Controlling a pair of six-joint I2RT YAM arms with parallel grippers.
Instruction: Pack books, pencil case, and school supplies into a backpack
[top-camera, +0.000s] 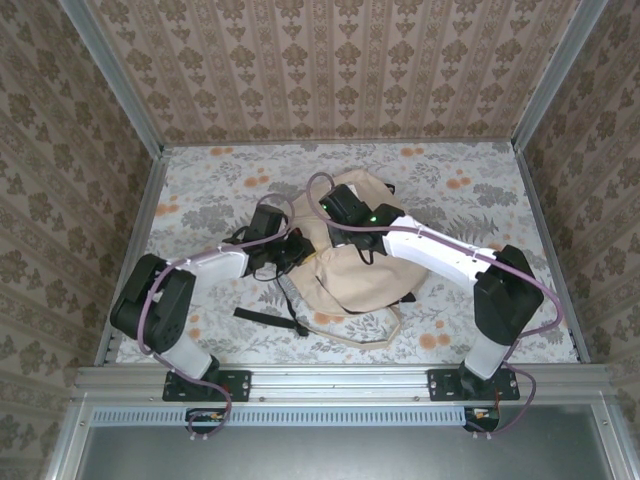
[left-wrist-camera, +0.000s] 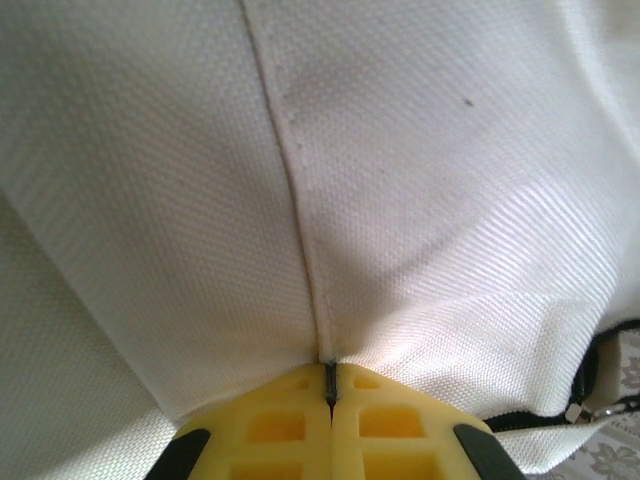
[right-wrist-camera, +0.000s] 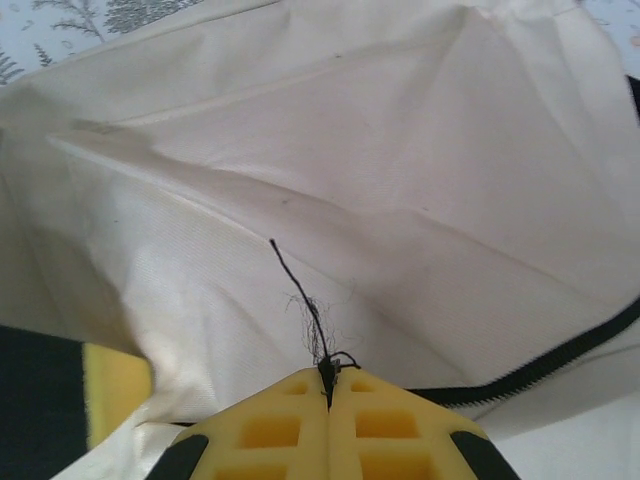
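Observation:
The cream canvas backpack (top-camera: 350, 275) lies in the middle of the table, its straps trailing toward the near edge. My left gripper (top-camera: 293, 250) is at its left side; in the left wrist view the yellow fingers (left-wrist-camera: 329, 385) are shut, pinching a seam of the backpack's fabric (left-wrist-camera: 300, 200). My right gripper (top-camera: 345, 222) is at the bag's top. Its fingers (right-wrist-camera: 327, 375) are shut on a small black zipper pull with a frayed black thread (right-wrist-camera: 300, 300), beside the black zipper tape (right-wrist-camera: 540, 365). A yellow patch (right-wrist-camera: 115, 390) and a dark one (right-wrist-camera: 35, 385) show under the fabric edge, parts of my left gripper.
Patterned walls close the table in at the back and both sides, with metal rails along the edges. A black-trimmed strap (top-camera: 268, 318) lies on the floral tablecloth (top-camera: 470, 190) in front of the bag. Another zipper end (left-wrist-camera: 600, 405) shows low in the left wrist view.

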